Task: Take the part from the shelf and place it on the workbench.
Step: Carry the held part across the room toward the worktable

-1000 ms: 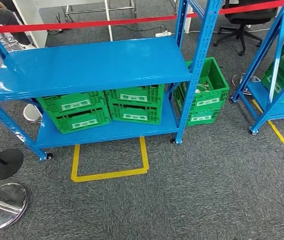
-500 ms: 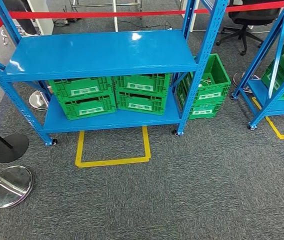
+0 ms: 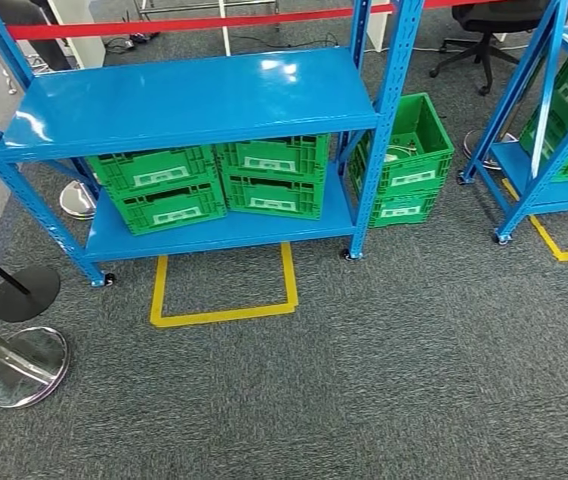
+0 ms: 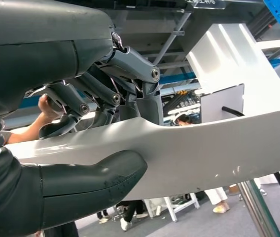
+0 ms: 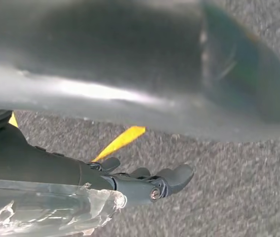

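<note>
The left robot hand has its fingers curled over a long pale part; the right robot hand I cannot tell. Near the blue shelf, this long part may strike a post and slip.

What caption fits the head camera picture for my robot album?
Blue shelf rack holding green crates, with a yellow floor square marked on grey carpet before it.

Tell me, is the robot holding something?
Its left hand grips a long, smooth white part, seemingly near its narrower end. Whether the right hand holds anything cannot be told.
</note>
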